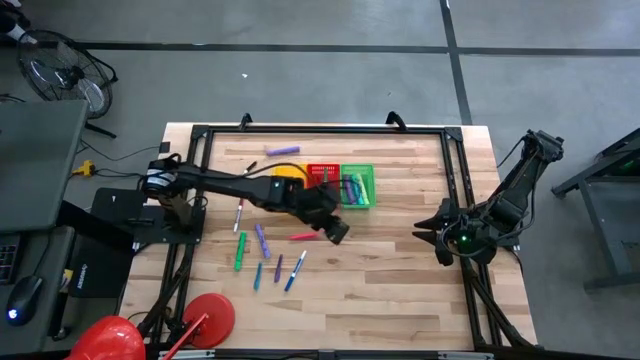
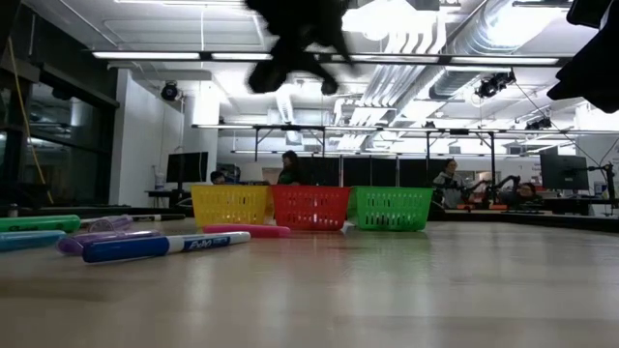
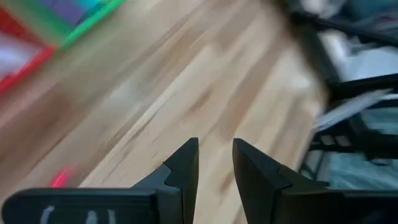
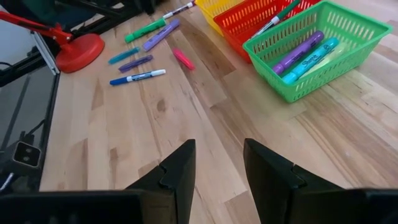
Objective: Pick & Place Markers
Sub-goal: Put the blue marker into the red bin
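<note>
Pale wood planks with a lengthwise grain form the desk (image 1: 400, 270), framed by black metal tubing. Three small mesh baskets stand touching in a row: a yellow basket (image 2: 229, 205), a red basket (image 2: 310, 206) and a green basket (image 2: 393, 208), all of thin plastic lattice with flared walls. In the green basket lie a purple marker (image 4: 297, 53) and a teal marker (image 4: 309, 60), side by side; their printed lettering is too small to read. Most loose markers (image 1: 262, 252) lie scattered on the wood near the left arm's side, thin and pen-shaped, in green, purple, blue and pink. A blue marker (image 2: 164, 246) with a white barrel carries dark lettering that looks like "EXPO". A pink marker (image 2: 245, 231) lies in front of the baskets, and another purple one (image 1: 283, 150) lies apart near the far rail.

The left gripper (image 1: 338, 233) hangs over bare wood just beside the green basket, its fingers a narrow gap apart and holding nothing. The right gripper (image 1: 428, 230) waits at the desk's right edge, fingers parted somewhat, also empty. A red desk lamp base (image 4: 81, 50) sits at the desk's corner.
</note>
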{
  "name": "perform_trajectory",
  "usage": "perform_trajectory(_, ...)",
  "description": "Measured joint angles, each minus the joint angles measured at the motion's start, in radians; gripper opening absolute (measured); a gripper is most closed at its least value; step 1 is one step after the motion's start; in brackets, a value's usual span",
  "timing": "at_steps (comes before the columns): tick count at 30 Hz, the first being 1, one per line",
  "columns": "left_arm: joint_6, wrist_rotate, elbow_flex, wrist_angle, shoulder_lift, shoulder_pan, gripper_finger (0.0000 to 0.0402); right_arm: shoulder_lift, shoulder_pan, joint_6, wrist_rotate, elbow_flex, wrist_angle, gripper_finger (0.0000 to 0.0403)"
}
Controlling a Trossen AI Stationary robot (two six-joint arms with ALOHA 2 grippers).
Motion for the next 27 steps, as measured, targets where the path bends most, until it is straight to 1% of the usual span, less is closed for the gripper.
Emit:
perform_trajectory(1,-0.026,-0.01,-0.033,-0.011,-0.017,-0.009,0.0095,0.0,0.0,0.0,0.0,0.0,0.002,0.0124)
perform_trajectory(3,-0.082,-0.047,-0.093,0.03,-0.053,-0.031,0.0095,0.0,0.0,0.0,0.001,0.0,0.002,0.0124)
perform_trajectory(5,-0.147,-0.098,-0.179,0.006,-0.122,-0.055,0.0095,0.0,0.0,0.0,0.001,0.0,0.003,0.0124)
perform_trajectory(8,-0.283,-0.17,-0.289,0.049,-0.203,-0.086,0.0095,0.001,0.0,-0.001,0.004,0.0,0.003,0.0124)
perform_trajectory(10,-0.348,-0.213,-0.35,0.021,-0.243,-0.113,0.0095,0.004,0.0,-0.001,0.009,0.0,0.004,0.0124)
perform_trajectory(11,-0.375,-0.219,-0.366,0.015,-0.252,-0.126,0.0095,0.005,0.0,-0.001,0.011,0.0,0.003,0.0124)
perform_trajectory(14,-0.415,-0.203,-0.378,-0.042,-0.257,-0.166,0.0095,0.012,0.0,-0.002,0.02,0.0,0.004,0.0124)
perform_trajectory(21,-0.473,-0.184,-0.378,-0.045,-0.2,-0.212,0.0095,0.013,0.0,0.0,0.018,0.0,0.004,0.0124)
perform_trajectory(25,-0.474,-0.111,-0.376,-0.047,-0.161,-0.212,0.0095,0.013,0.0,0.013,0.016,0.0,0.004,0.0124)
perform_trajectory(27,-0.473,-0.091,-0.376,-0.045,-0.142,-0.213,0.0095,0.013,0.0,0.021,0.013,0.0,0.004,0.0124)
